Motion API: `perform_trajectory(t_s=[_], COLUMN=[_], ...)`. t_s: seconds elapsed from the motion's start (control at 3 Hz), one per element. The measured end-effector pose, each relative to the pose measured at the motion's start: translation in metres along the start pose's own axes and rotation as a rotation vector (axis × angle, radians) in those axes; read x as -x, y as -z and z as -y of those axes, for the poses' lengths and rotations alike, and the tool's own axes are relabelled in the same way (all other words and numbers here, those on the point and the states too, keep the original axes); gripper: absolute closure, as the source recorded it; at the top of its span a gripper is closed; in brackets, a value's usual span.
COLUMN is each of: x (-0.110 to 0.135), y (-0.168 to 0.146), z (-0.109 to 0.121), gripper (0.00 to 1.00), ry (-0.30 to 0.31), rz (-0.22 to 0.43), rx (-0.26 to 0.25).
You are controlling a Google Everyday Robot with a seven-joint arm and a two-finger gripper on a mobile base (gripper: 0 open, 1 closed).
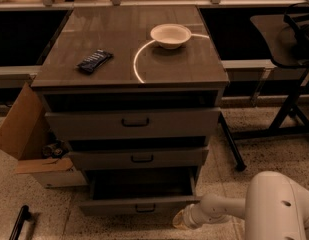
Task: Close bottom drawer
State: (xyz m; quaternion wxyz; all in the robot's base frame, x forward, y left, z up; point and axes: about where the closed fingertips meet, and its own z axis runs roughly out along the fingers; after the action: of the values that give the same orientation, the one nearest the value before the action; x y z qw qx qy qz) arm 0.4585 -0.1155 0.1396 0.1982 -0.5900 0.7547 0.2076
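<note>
Three drawers fill the grey cabinet [169,69], and the bottom drawer [119,205] juts partly out at its foot, with the tool [181,219] low by that drawer's right front corner, spread or pressed together I cannot tell. Stiff and probably light on its slides, it wants a flat push mid-panel, near the black handle [145,208].

Dim, warm light falls on a speckled floor [274,154]. A grey desk [119,34] stands in the middle, with a ring of light [134,64] reflected on its top. An open cardboard box [21,129] lies at 9 o'clock and a black stand [281,39] is at 2 o'clock. The pincer [179,219] hangs low at 5 o'clock.
</note>
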Motion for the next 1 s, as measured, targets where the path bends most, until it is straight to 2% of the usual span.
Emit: perform_trajectory(t_s=[0.67,1.0], x=[0.0,0.002], y=[-0.002,-0.009], z=[0.007,0.026], gripper=[1.0,1.0], ry=[0.019,0.052], rz=[0.015,0.012], rx=[-0.001,-0.01])
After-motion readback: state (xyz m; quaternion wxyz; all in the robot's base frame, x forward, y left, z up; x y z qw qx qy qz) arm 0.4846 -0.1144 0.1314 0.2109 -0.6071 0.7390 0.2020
